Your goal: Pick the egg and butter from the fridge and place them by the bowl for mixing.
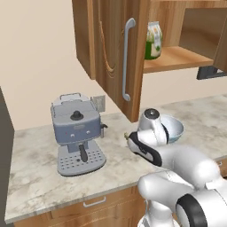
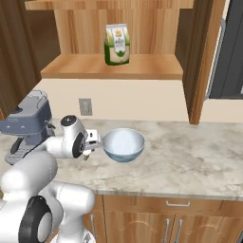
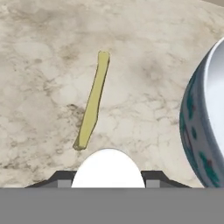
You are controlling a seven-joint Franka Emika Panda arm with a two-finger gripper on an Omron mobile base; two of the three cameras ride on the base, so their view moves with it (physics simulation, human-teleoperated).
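My gripper (image 3: 108, 179) is shut on the egg (image 3: 108, 168), a small white ball held between the two dark fingertips just above the counter. Right in front of it the butter (image 3: 92, 103), a thin yellowish stick, lies flat on the marble. To its right is the blue-grey bowl (image 3: 197, 127), close beside the hand but apart from it. From the right base camera, the gripper (image 2: 87, 153) points down at the counter just left of the bowl (image 2: 124, 144). The left base view has my wrist covering part of the bowl (image 1: 175, 128). The fridge's dark side (image 1: 3, 150) borders the counter's left end.
A grey coffee machine (image 1: 77, 133) stands on the counter left of the hand. An open wooden cabinet door (image 1: 117, 57) hangs above it. On the cabinet shelf sits a green-labelled package (image 2: 116, 44). Bare marble counter (image 2: 199, 152) stretches right of the bowl.
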